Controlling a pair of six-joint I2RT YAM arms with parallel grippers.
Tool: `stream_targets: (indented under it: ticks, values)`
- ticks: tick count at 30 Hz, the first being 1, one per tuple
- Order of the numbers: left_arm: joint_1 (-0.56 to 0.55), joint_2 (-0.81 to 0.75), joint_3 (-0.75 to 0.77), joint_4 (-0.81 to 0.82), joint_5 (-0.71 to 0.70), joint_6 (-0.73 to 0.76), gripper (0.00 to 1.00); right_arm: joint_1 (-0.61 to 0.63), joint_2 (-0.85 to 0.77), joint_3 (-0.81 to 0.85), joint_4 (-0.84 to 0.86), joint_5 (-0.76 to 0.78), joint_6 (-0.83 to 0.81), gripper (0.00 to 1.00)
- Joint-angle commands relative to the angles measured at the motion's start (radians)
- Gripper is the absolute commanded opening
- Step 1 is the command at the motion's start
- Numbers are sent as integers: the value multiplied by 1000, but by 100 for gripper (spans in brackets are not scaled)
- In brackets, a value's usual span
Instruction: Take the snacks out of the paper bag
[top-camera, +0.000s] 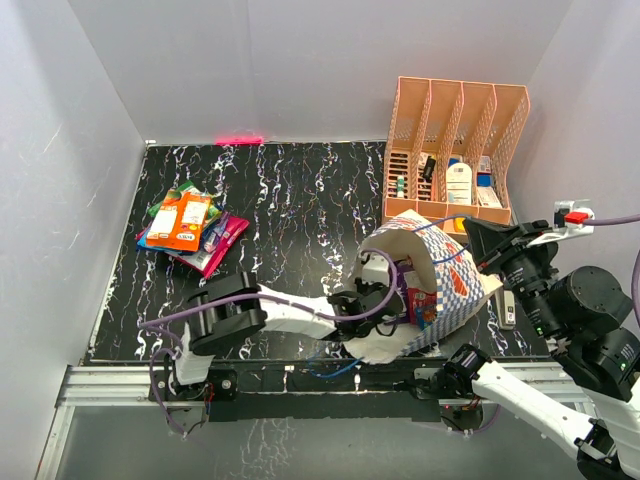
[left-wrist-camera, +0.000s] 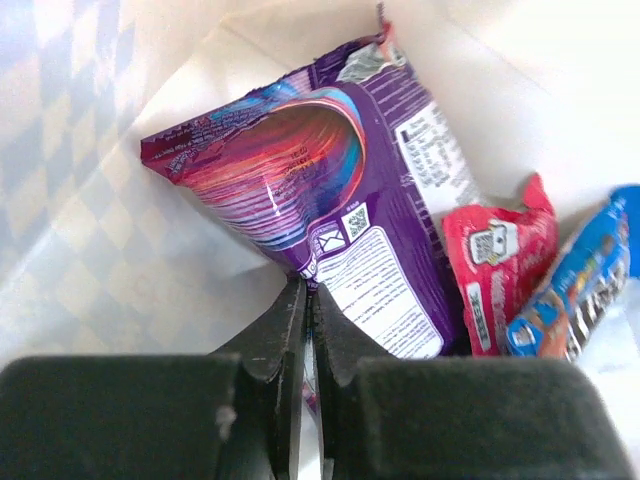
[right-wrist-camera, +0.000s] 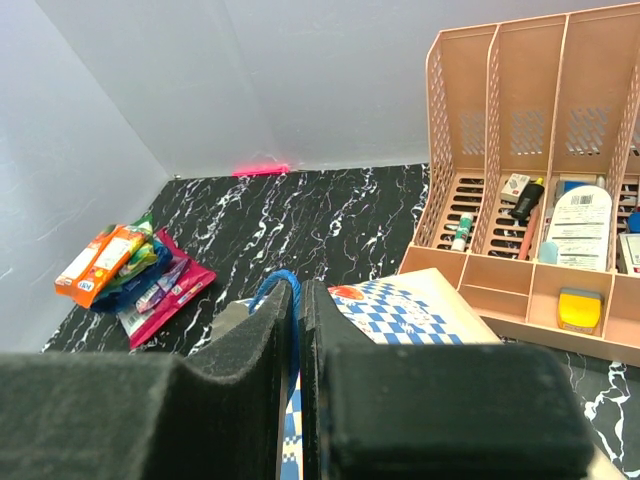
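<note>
The blue-and-white checkered paper bag (top-camera: 452, 288) lies on its side near the table's front edge, mouth toward the left. My left gripper (left-wrist-camera: 308, 292) reaches inside it and is shut at the edge of a purple snack packet (left-wrist-camera: 330, 170). A red packet (left-wrist-camera: 497, 270) and a blue one (left-wrist-camera: 580, 285) lie beside it on the cream lining (left-wrist-camera: 120, 250). At the bag's top, my right gripper (right-wrist-camera: 297, 290) is shut on the thin blue cord handle (right-wrist-camera: 272, 290). A pile of snacks (top-camera: 190, 228) rests on the table at the left.
A peach-orange slotted organizer (top-camera: 455, 150) with small items stands at the back right, just behind the bag. The black marbled table (top-camera: 290, 200) is walled by grey panels on three sides. The snack pile (right-wrist-camera: 130, 275) also shows in the right wrist view.
</note>
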Motion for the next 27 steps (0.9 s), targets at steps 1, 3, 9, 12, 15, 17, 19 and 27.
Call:
stream_targets:
  ticks: [1, 3, 9, 12, 15, 17, 19, 27]
  values:
    - [5, -196, -62, 10, 83, 81, 0, 5, -32, -8, 25, 15, -9, 7]
    - [5, -256, -74, -23, 124, 72, 0, 4, -38, -18, 24, 21, -9, 7]
    - [-16, -385, -88, -146, 199, 78, 0, 4, -31, -23, 26, 39, -26, 7]
    - [-28, -422, -80, -229, 215, 71, 0, 5, -17, -17, 27, 41, -42, 7]
    - [-42, -433, -78, -297, 223, 65, 0, 4, -6, -12, 27, 41, -49, 7]
    - [-45, -429, -102, -292, 224, 57, 0, 5, -1, -12, 28, 41, -52, 7]
    - [-46, -410, -117, -279, 224, 46, 0, 5, 5, -17, 33, 38, -52, 7]
    - [-46, -290, -107, -306, 153, -54, 11, 5, 26, -5, 51, 9, -52, 7]
